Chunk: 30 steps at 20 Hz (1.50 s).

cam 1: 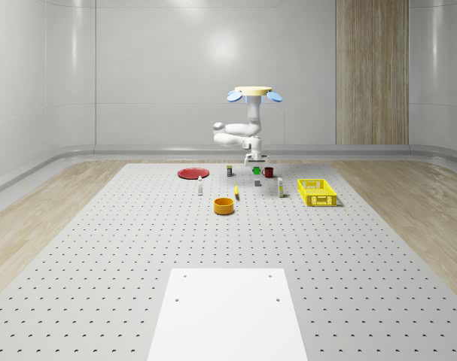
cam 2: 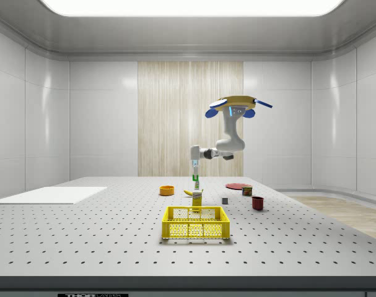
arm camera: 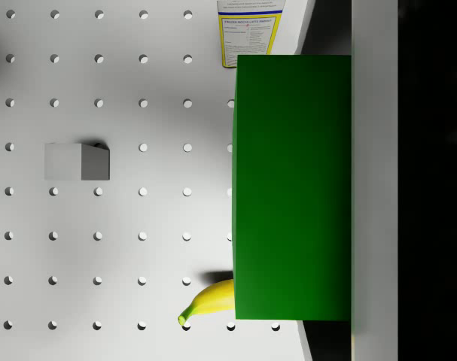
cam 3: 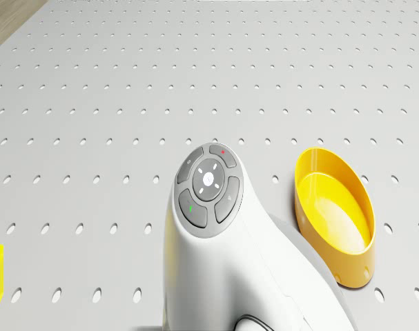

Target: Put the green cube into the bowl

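Cube (arm camera: pixel 292 188) is up off the table, clamped in the gripper (cam 1: pixel 256 170), with the drone (cam 1: pixel 254 93) hovering over the far clutter. Carry step, by the look of it: next comes a swing toward the bowl (cam 1: pixel 224 205), then a release above it.

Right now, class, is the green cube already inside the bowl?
No. The green cube hangs in the tool above the table, apart from the bowl.
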{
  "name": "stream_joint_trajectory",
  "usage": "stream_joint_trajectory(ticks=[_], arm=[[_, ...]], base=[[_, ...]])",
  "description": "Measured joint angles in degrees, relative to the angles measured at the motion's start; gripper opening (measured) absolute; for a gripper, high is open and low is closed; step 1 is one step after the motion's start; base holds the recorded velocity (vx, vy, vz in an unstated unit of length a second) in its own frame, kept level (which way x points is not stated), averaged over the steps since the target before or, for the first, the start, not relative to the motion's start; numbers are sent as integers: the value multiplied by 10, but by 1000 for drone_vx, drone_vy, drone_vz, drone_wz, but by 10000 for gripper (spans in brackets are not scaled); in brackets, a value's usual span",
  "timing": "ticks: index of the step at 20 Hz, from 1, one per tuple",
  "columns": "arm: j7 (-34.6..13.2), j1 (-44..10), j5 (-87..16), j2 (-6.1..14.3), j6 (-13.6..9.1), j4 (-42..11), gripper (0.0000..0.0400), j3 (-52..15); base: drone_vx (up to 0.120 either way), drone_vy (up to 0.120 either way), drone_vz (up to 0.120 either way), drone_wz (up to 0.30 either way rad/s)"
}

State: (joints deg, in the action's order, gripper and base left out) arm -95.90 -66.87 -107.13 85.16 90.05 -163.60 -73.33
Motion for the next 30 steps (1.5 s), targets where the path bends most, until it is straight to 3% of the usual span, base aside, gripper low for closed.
stream_joint_trajectory(ticks=[30], arm=[[-3,-4,5,12,11,1,250,-2]], base=[[120,-120,0,0]])
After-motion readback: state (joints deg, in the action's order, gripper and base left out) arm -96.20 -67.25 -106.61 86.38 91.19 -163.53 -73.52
